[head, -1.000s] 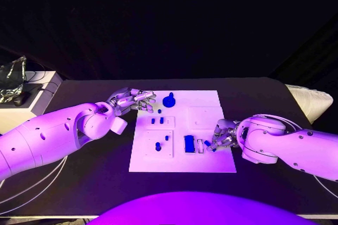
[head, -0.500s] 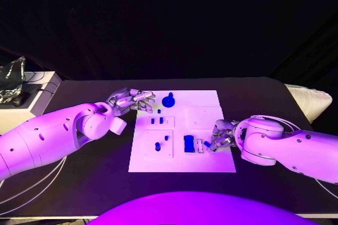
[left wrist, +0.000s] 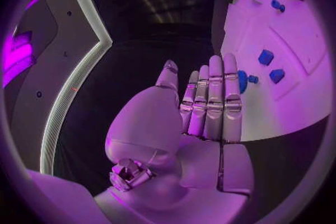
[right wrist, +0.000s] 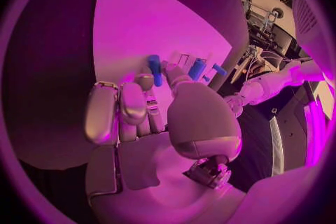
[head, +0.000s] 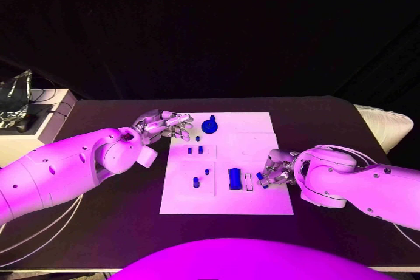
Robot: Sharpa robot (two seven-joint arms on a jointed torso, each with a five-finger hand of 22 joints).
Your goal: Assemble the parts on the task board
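Care is what this step needs, as I judge it: my right hand [head: 273,169] has a small blue part [head: 261,184] at its fingertips near the board's right edge, and seating it means coming down square over its slot with a light pinch, so it does not cock sideways.

Head view: the task board [head: 263,204] lies at the middle of the table [head: 114,225]. My right hand sits at about four o'clock from the board's centre, fingers curled down onto the small part, just beside the long blue block [head: 235,178] and a pale slotted piece [head: 249,181]. My left hand [head: 166,124] hovers at ten o'clock, off the board's far left corner, near the round blue knob [head: 210,125]. It holds nothing.

Left wrist view: my left hand [left wrist: 210,103] has its fingers [left wrist: 213,95] straight and side by side, released, not touching the board [left wrist: 294,101]. The knob [left wrist: 243,79] shows just past their tips, two small blue pegs [left wrist: 271,65] beyond it.

Right wrist view: my right hand [right wrist: 147,106] reaches over the board [right wrist: 133,28], thumb and one finger meeting on a blue part [right wrist: 196,69], another blue piece [right wrist: 154,70] just beyond the thumb. I take it as pinched, though the contact itself is half hidden.
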